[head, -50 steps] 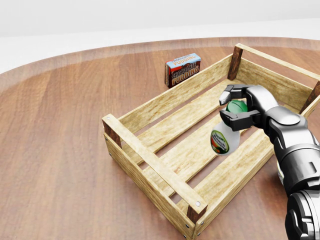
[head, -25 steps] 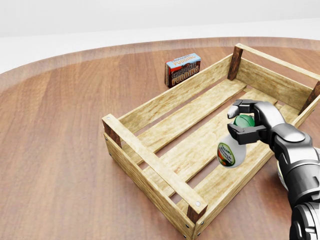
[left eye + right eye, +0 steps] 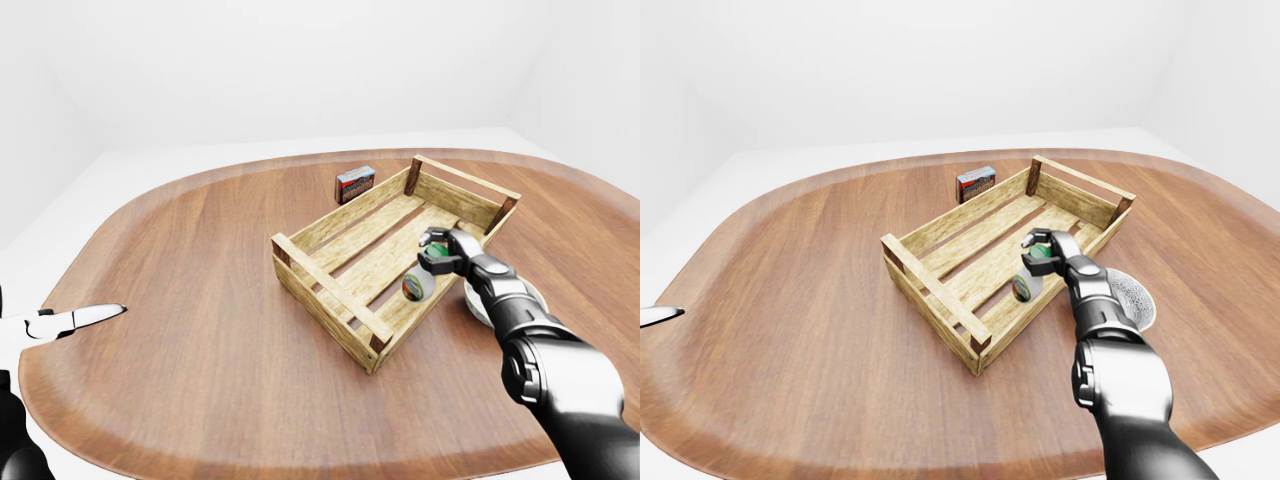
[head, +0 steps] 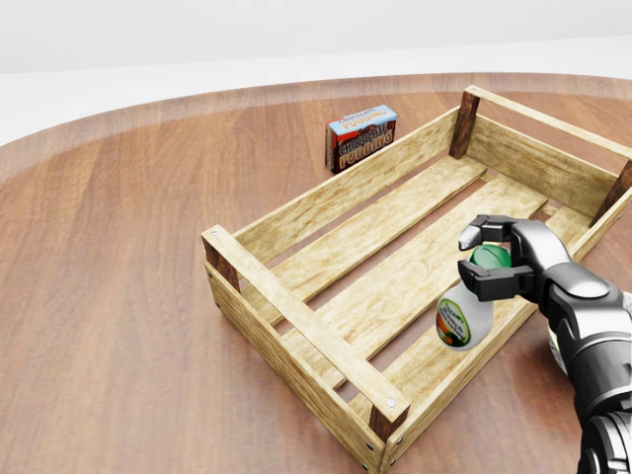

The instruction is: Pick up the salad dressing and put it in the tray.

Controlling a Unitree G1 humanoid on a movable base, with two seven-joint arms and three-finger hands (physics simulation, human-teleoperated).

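The salad dressing (image 4: 465, 318) is a small pale bottle with a green cap and a red-and-green label. My right hand (image 4: 485, 260) is shut round its cap end and holds it tilted inside the wooden slatted tray (image 4: 346, 193), low over the slats next to the tray's lower-right long wall. Whether the bottle touches the slats I cannot tell. The same hold shows in the left-eye view (image 3: 420, 285). My left hand (image 3: 88, 315) is at the far left of the left-eye view, fingers stretched out and empty, far from the tray.
A chocolate pudding box (image 4: 361, 136) stands on the round wooden table (image 4: 118, 257) just past the tray's upper-left wall. A white dish (image 3: 1136, 296) lies on the table right of the tray, under my right forearm.
My right hand has moved down and to the right in the head view, carrying the bottle lower into the tray, toward its lower-right wall. The camera has not moved.
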